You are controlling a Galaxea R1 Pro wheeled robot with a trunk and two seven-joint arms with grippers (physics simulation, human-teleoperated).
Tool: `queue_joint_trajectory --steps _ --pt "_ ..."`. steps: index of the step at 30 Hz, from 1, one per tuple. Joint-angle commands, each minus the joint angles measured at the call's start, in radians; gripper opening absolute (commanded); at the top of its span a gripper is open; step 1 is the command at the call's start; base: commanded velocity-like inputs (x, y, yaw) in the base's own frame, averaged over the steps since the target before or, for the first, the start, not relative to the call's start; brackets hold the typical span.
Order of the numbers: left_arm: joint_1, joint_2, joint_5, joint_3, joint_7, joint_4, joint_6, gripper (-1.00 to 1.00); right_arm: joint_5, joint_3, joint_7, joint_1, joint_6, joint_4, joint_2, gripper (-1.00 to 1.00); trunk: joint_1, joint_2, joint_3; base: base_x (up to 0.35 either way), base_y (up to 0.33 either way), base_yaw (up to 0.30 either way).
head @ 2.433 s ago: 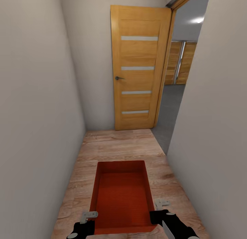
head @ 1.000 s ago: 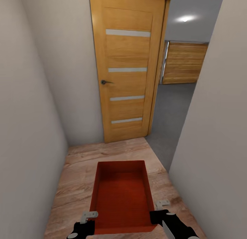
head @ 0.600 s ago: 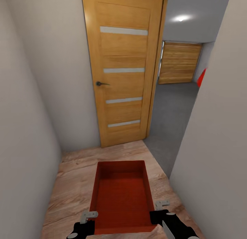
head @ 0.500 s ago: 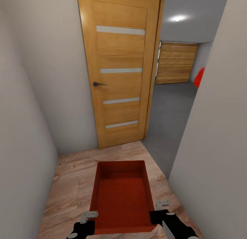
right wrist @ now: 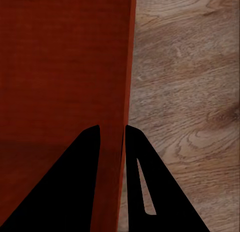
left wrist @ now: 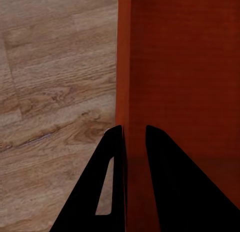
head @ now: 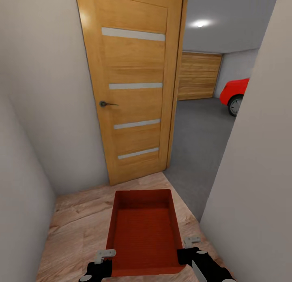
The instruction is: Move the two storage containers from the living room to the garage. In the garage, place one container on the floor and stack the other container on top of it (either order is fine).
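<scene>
Since the earlier frames the whole head view has swung right and closed in: the door now stands larger at 11 o'clock, and the doorway has opened up enough to show the red car, where before there was none or only a sliver of red. The bin has kept its place between the arms, so it is the camera that moved.

The storage container [head: 144, 231] hangs low at 6 o'clock, long axis pointing ahead, above the wood-plank floor [head: 77, 225]. The left gripper [head: 106, 254] is pinched onto its left wall and the right gripper [head: 190, 241] onto its right wall, each with one finger inside and one outside, as both wrist views show; two opposed grips likely keep the open box level while the base rolls.

Beyond it, the wooden door [head: 132, 83] is swung open, and at 1 o'clock the garage floor [head: 198, 140] runs back to the red car [head: 236, 93] at 2 o'clock. The pale wall [head: 259, 172] crowds 3 o'clock.
</scene>
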Motion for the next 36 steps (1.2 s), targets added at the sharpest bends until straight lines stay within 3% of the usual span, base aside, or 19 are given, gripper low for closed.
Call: queue_joint_trajectory --steps 1,13,36 --pt "0.000 0.011 0.008 -0.010 0.008 0.001 -0.003 -1.00 0.011 -0.015 0.003 -0.001 0.006 -0.004 -0.009 -1.00 0.001 0.000 0.000 0.341 0.138 -0.007" --pt "0.000 0.011 0.008 -0.010 0.008 0.001 -0.003 -1.00 0.011 -0.016 0.003 -0.001 0.007 -0.004 -0.009 -1.00 0.001 0.000 0.012 0.339 0.143 -0.032" --pt "0.000 0.011 0.008 -0.010 0.008 -0.002 -0.003 -1.00 0.011 -0.016 0.003 -0.001 0.007 -0.004 -0.009 -1.00 0.001 0.000 0.026 0.321 0.146 -0.229"
